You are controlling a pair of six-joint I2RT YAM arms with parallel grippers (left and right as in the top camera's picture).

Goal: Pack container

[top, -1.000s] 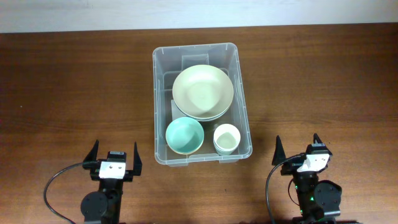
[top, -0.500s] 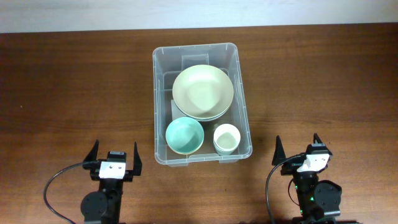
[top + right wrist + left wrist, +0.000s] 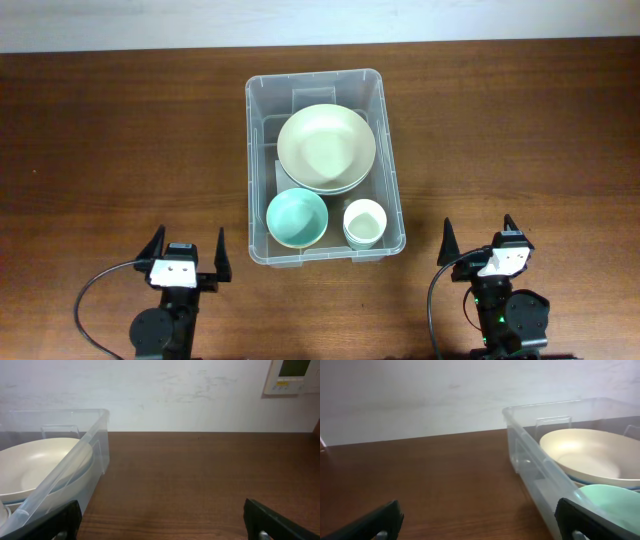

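The container [image 3: 250, 170], a clear plastic bin, stands at the middle of the wooden table. Inside it a large cream bowl [image 3: 326, 148] lies at the back, a teal bowl [image 3: 297, 217] at the front left and a small white cup [image 3: 364, 222] at the front right. My left gripper [image 3: 187, 243] sits open near the front edge, left of the bin, holding nothing. My right gripper [image 3: 478, 235] is open and unladen to the bin's right. The left wrist view has the left gripper [image 3: 477, 525], bin wall [image 3: 530, 455], cream bowl [image 3: 585, 455] and teal bowl [image 3: 610, 500]. In the right wrist view are the right gripper [image 3: 162, 525], bin wall [image 3: 75, 470] and cream bowl [image 3: 35, 465].
Bare brown tabletop [image 3: 120, 130] spreads to both sides of the bin. A black cable [image 3: 95, 290] loops beside the left arm's base. A white wall runs behind the table, with a small control panel [image 3: 292, 375] mounted at the upper right.
My left gripper has turned slightly. The right gripper, the bin and its contents have not moved.
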